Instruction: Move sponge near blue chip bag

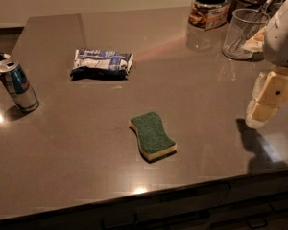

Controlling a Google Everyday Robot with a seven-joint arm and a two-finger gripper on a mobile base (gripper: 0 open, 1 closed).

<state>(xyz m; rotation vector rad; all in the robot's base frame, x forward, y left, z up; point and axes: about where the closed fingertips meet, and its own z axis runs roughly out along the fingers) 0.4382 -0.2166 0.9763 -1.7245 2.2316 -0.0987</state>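
The sponge [152, 135], dark green on top with a pale yellow base, lies flat on the brown countertop near its front middle. The blue chip bag [102, 63], dark blue with white printing, lies flat farther back and to the left, well apart from the sponge. My gripper [266, 102] hangs above the counter at the right edge of the view, to the right of the sponge and not touching it. It holds nothing that I can see.
A blue and silver drink can [17, 86] stands at the left edge of the counter. At the back right stand a lidded glass jar [209, 7], a clear cup with a utensil [242, 32] and another jar. The counter's front edge [134, 198] runs below the sponge.
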